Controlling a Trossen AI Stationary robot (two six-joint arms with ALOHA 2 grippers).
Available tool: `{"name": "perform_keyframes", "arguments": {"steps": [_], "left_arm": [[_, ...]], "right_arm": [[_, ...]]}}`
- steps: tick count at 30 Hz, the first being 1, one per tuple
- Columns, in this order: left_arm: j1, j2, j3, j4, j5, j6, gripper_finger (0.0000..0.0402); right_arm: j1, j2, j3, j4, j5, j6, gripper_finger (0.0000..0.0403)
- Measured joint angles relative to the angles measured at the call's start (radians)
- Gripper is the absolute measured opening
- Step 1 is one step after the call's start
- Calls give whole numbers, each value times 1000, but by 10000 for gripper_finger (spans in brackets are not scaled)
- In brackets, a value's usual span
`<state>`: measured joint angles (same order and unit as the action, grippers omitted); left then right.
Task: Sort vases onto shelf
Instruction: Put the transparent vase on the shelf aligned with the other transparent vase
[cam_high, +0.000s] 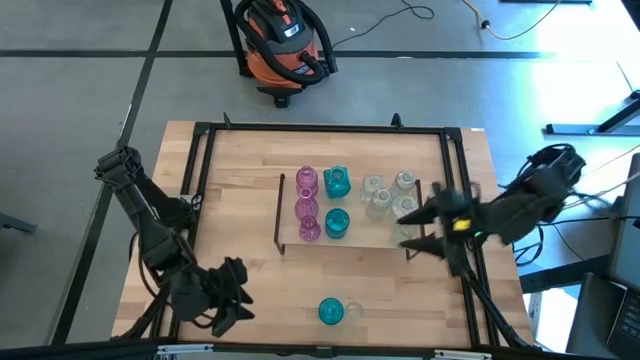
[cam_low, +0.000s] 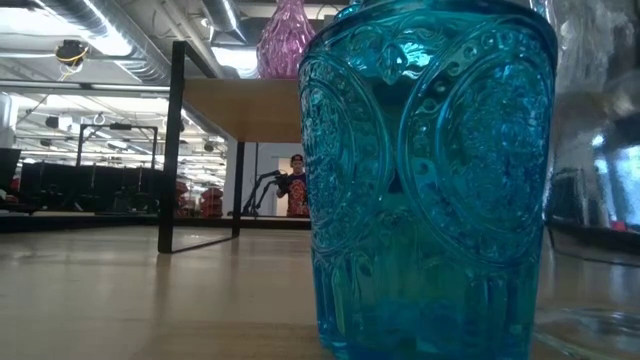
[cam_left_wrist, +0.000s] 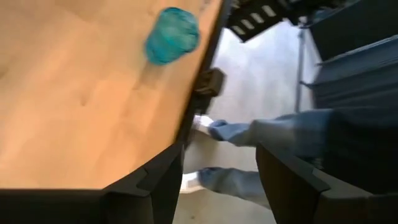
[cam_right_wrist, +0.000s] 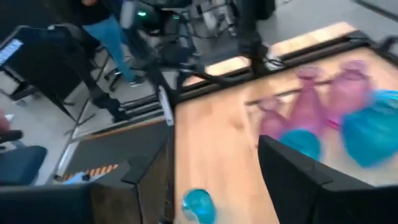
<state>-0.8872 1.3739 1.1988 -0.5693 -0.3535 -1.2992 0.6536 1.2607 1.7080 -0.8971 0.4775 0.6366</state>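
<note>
The low wooden shelf (cam_high: 352, 238) stands mid-table. On it stand three pink vases (cam_high: 306, 206), two teal vases (cam_high: 336, 222) and several clear vases (cam_high: 380, 198). Another teal vase (cam_high: 330, 311) stands on its base on the tabletop near the front edge, with a clear vase (cam_high: 353, 311) beside it. Both loom large in the low view, the teal vase (cam_low: 430, 180) and the clear one (cam_low: 600, 200). My right gripper (cam_high: 412, 231) is open and empty at the shelf's right end; its wrist view (cam_right_wrist: 214, 180) shows nothing between the fingers. My left gripper (cam_high: 236, 300) is open and empty at the front left (cam_left_wrist: 217, 186).
The black frame (cam_high: 200, 180) runs around the tabletop. The shelf's dark end brackets (cam_high: 280, 212) rise at both ends. A person's legs (cam_left_wrist: 261, 134) stand just beyond the table's front edge. An orange shop vacuum (cam_high: 283, 45) sits on the floor behind the table.
</note>
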Motion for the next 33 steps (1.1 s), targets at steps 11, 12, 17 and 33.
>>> {"name": "perform_keyframes", "arguments": {"steps": [11, 12, 17, 33], "left_arm": [[34, 0, 0, 5, 40, 157, 195], [34, 0, 0, 4, 41, 161, 195], [23, 0, -1, 4, 35, 160, 195], [-18, 0, -1, 5, 25, 124, 195]], "right_arm": [[58, 260, -1, 114, -271, 29, 220], [73, 284, -1, 123, -270, 38, 220], [133, 396, -1, 113, -256, 118, 220], [47, 476, -1, -7, -202, 333, 220]]}}
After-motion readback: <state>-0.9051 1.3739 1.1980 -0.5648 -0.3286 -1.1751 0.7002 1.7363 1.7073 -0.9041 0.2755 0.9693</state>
